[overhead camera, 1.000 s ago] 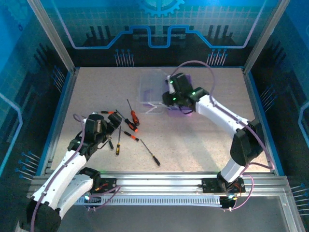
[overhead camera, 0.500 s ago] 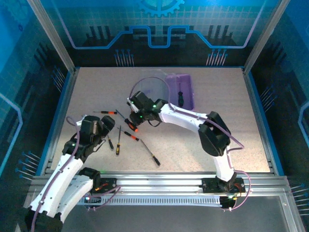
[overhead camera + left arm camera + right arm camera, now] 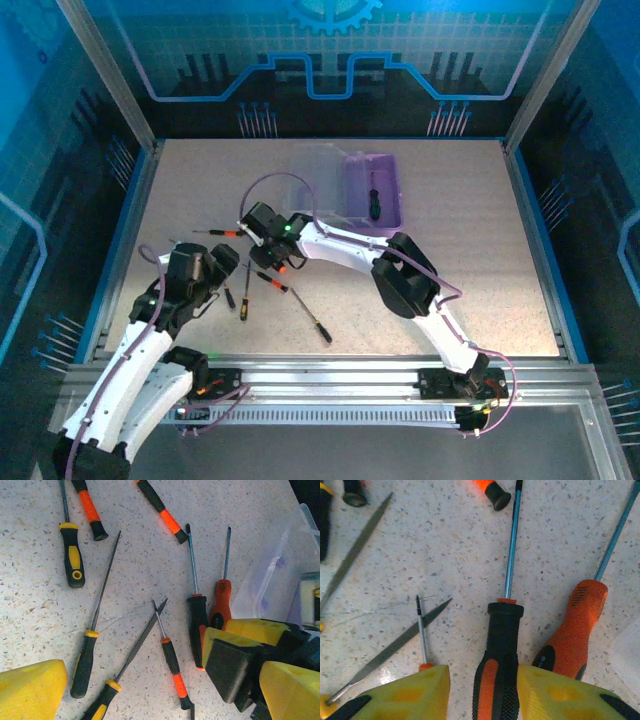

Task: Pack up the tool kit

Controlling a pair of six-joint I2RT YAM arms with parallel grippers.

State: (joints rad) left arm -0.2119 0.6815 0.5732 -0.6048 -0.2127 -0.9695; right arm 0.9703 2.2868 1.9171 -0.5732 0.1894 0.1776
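Since a second ago, our right arm has swung from the case over to the loose screwdrivers. The right gripper (image 3: 482,682) stands spread astride a black-and-orange screwdriver (image 3: 501,640), not pinching it. Our left gripper (image 3: 222,260) hangs wide open nearby. The tool kit (image 3: 388,195) sits open at the far side of the table (image 3: 470,280), with a packed screwdriver (image 3: 372,203) inside. We judge the tool light, stiff and prone to rolling, so we would grip its ribbed handle. An orange-handled screwdriver (image 3: 572,630) lies just beside it, leaving little room.

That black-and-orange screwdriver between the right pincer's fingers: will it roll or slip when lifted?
Likely stiff: the screwdriver has a straight metal shaft. Its rounded handle may roll if nudged; the textured grip should resist slipping in the right pincer.
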